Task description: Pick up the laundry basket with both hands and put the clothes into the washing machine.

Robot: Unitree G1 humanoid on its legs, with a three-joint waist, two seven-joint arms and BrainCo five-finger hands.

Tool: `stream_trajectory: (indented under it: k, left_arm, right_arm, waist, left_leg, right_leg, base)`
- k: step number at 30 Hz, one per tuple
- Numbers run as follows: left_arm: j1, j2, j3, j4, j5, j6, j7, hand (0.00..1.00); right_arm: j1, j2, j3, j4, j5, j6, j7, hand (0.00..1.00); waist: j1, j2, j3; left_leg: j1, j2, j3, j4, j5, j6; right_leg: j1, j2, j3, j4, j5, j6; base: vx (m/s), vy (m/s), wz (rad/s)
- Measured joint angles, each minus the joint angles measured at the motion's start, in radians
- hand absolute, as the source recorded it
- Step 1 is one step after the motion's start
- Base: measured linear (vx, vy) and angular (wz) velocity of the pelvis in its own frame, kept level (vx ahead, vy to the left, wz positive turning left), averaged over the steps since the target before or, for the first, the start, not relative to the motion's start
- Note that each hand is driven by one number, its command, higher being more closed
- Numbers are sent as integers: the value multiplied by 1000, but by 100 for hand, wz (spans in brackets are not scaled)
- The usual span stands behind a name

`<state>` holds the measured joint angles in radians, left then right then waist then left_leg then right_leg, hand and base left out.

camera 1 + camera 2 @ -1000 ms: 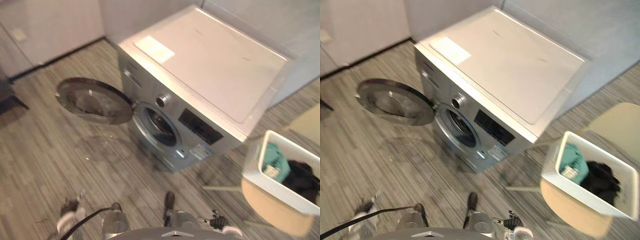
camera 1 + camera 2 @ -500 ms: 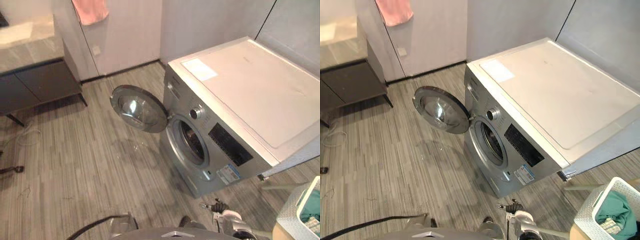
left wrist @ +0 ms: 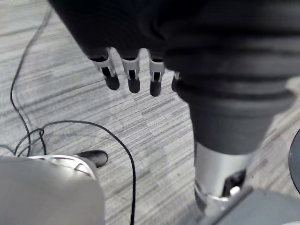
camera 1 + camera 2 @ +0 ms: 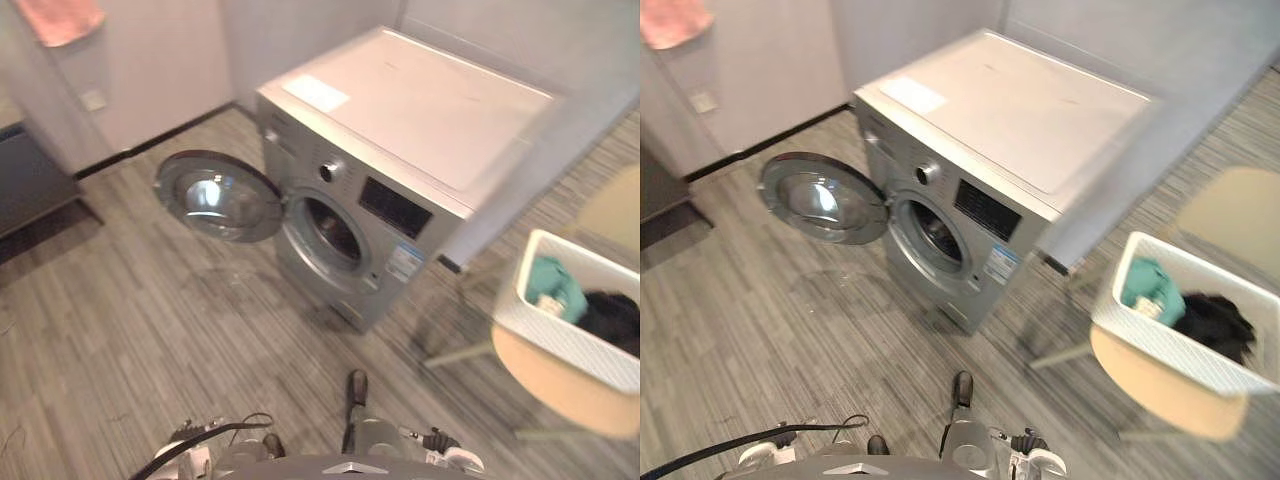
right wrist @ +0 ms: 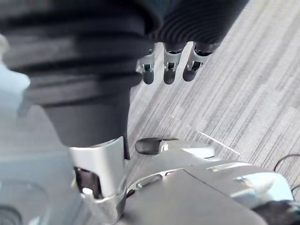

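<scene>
Step in hand, as I judge it: approach and grasp the laundry basket [image 4: 560, 342]. It sits on the chair seat [image 4: 560, 388], covering the far part of the seat and leaving the near edge bare, to the right of the washing machine [image 4: 420, 110]. It holds a teal garment [image 4: 555, 285] and a black garment [image 4: 612, 318].

My left hand [image 3: 133, 75] and right hand [image 5: 169, 65] hang over bare floor, fingers relaxed and holding nothing.

Procedure:
1. Face the chair squarely.
2. Place one hand on each opposite rim.
3. Lift level, so nothing tips out.
4. Carry to the drum opening [image 4: 325, 230]; the door [image 4: 215, 195] is swung open.

The eye views give basket, chair and machine. The wrist views give the finger state.
</scene>
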<state>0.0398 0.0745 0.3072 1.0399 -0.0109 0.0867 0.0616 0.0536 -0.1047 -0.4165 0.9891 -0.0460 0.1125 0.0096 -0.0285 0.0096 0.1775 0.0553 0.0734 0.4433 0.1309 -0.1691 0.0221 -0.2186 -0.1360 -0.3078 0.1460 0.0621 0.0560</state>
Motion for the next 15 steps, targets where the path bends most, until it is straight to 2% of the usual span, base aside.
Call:
stream_trajectory:
  k: [1,4,5,6,7,8,9,10,11,12,13,15]
  left_arm:
    - [1,4,22,-3,4,3,3,0]
    - [8,8,46,-9,4,4,20,0]
    - [14,7,46,-6,4,6,19,0]
    - [21,4,49,-6,4,13,19,0]
    - [20,3,67,-4,3,15,19,0]
    - [21,1,68,0,2,17,18,0]
    - [21,-8,67,16,2,20,18,0]
    - [21,-17,64,30,1,22,18,0]
    - [20,-19,59,35,-2,23,18,0]
    - [17,-18,52,32,-5,23,18,0]
    - [8,-10,37,29,-5,22,18,0]
    - [0,-2,10,29,-5,22,17,0]
  right_arm:
    - [20,15,-26,0,0,1,-3,0]
    - [62,52,-71,10,0,5,-10,0]
    - [62,59,-80,15,-1,8,-12,0]
    - [54,53,-86,21,-2,12,-13,0]
    - [35,51,-91,31,-10,14,-12,0]
    - [27,46,-93,41,-19,15,-12,0]
    - [11,34,-90,53,-39,18,-11,0]
    - [-4,18,-80,54,-41,21,-10,0]
    - [-17,12,-76,54,-41,21,-10,0]
    - [-27,7,-75,51,-41,21,-9,0]
    - [-50,16,-51,50,-42,22,-8,0]
    - [-61,29,6,46,-41,21,3,0]
  waist:
    - [-3,-1,-1]
    - [3,-41,-25]
    - [4,-51,-30]
    - [6,-54,-32]
    - [11,-68,-35]
    - [12,-60,-34]
    - [18,-36,-38]
    - [21,-20,-48]
    - [19,-12,-56]
    - [15,-13,-57]
    - [17,-23,-50]
    - [17,-33,-45]
  left_leg:
    - [19,27,31,6,3,-6]
    - [31,59,110,5,14,-22]
    - [31,74,154,6,21,-33]
    - [31,86,204,11,29,-46]
    - [29,94,245,28,33,-50]
    - [32,96,248,27,36,-46]
    - [31,101,237,-2,40,-36]
    - [36,96,229,-43,41,-36]
    - [37,92,249,-70,56,-62]
    - [39,91,270,-71,67,-77]
    - [35,88,310,-60,71,-86]
    - [37,106,329,-52,80,-103]
  right_leg:
    - [19,-8,-52,125,-39,-38]
    - [97,-49,-102,233,-117,-45]
    - [130,-79,-121,253,-133,-41]
    - [148,-113,-143,253,-122,-44]
    - [140,-101,-149,224,-112,-38]
    - [138,-82,-164,206,-105,-48]
    - [131,-51,-154,153,-83,-72]
    - [125,-19,-132,95,-64,-66]
    - [124,-1,-114,34,-55,-59]
    - [123,4,-112,1,-56,-57]
    - [132,9,-115,-62,-54,-26]
    - [166,46,-108,-165,-11,-29]
  base:
    - [5,17,-100]
    - [12,-78,-83]
    - [-37,-203,-138]
    - [-62,-244,-168]
    - [-72,-219,-146]
    - [-97,-240,-151]
    - [-115,-180,-134]
    - [-131,-201,-142]
    - [-96,-138,-92]
    - [-58,-187,-85]
    - [-102,-199,-73]
    - [-211,-201,-47]
